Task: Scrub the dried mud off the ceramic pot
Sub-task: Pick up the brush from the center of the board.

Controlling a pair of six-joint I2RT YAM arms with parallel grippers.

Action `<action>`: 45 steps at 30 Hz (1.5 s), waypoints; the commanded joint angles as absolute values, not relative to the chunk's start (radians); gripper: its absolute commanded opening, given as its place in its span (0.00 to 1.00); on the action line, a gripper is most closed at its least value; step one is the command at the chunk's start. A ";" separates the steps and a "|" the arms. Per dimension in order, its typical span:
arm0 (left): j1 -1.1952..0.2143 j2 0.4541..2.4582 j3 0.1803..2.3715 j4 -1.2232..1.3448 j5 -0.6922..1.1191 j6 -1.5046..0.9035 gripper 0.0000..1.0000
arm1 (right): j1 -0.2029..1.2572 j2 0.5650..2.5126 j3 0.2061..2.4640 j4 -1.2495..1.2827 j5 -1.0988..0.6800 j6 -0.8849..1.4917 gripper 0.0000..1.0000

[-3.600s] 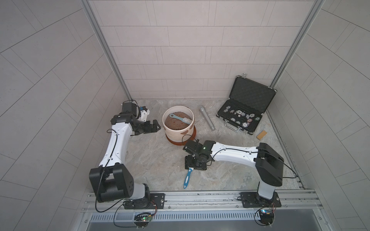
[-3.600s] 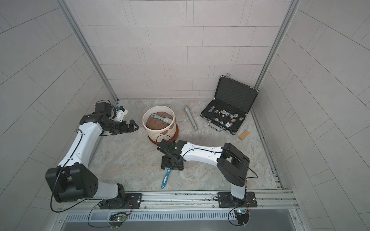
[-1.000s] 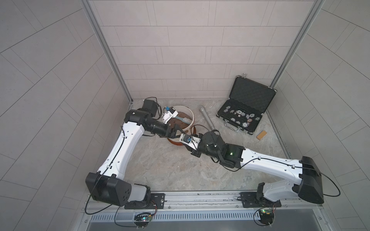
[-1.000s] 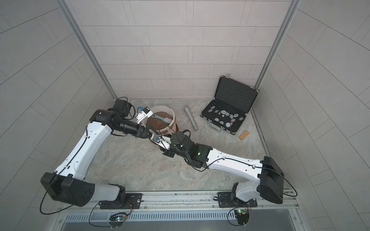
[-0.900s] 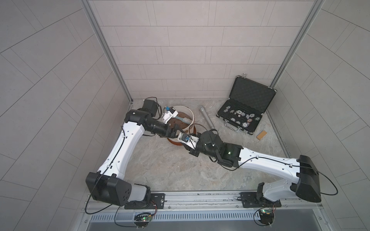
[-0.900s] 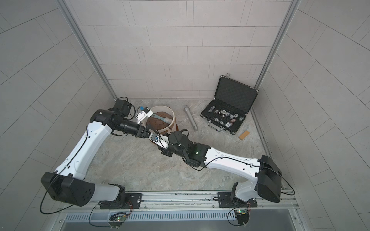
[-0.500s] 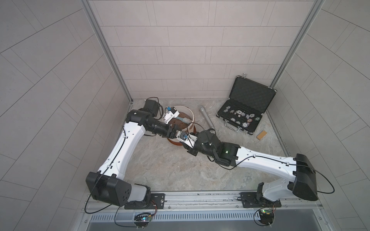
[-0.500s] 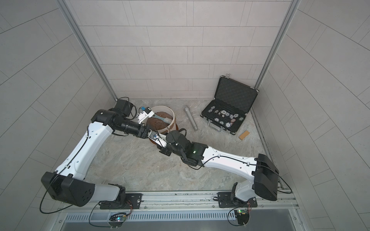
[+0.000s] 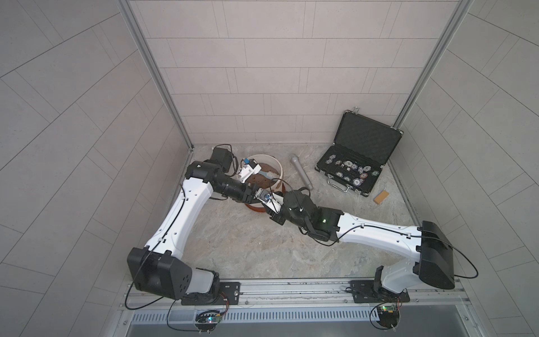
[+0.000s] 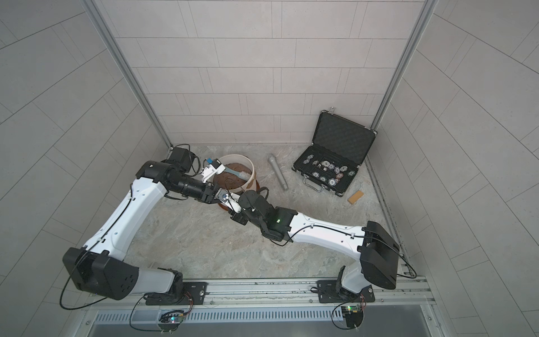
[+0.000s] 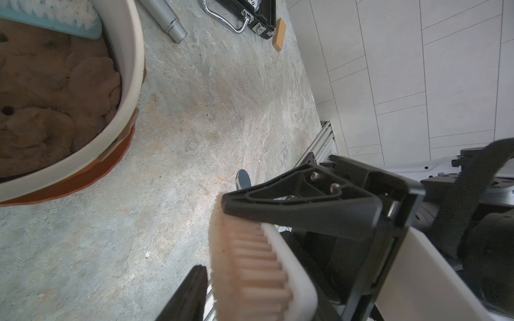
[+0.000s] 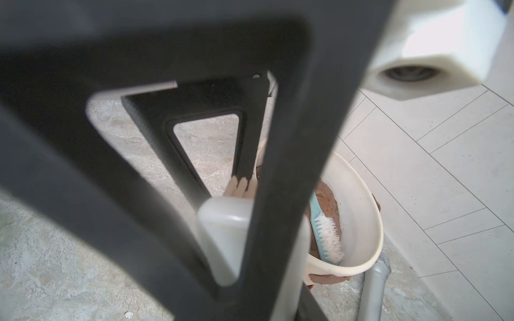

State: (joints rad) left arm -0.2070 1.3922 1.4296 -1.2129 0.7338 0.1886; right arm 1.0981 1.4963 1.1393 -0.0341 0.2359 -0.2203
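Two grippers are met just beside the ceramic pot, on its side toward the arm bases. The pot is stood upright on a terracotta saucer, with brown soil and a pale-blue brush lying inside. Past the pot, away from the left arm, a grey metal tube is laid near it, with an open black case of chips and a tan block well apart. The white scrub brush is clamped in the right gripper, one finger laid across it. The left gripper is set around the brush head, a finger just beside the bristles; whether it is pressed on cannot be told. The right wrist view is mostly blocked by a blurred left finger. In both top views the scrub brush is hidden under the wrists. Of dried mud only a flat brownish flake on the pot's outer wall is made out. Against the earliest frame, the scrub brush has been lifted off the floor and both arms swung in to the pot.
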 commanded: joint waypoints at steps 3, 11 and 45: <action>-0.204 1.415 1.448 -1.214 0.701 0.184 0.43 | 1.100 1.496 1.167 0.009 0.133 -0.212 0.42; -0.203 1.416 1.454 -1.224 0.727 0.196 0.36 | 1.103 1.468 1.141 0.018 0.105 -0.205 0.45; -0.201 1.484 1.575 -1.332 0.940 0.272 0.24 | 0.630 0.861 0.486 0.275 -0.786 0.956 0.98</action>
State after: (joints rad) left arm -0.2066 1.4776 1.5410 -1.2926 0.8467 0.2424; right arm 0.6342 0.8661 0.5041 0.0887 -0.6704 0.8227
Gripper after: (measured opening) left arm 0.297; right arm 0.985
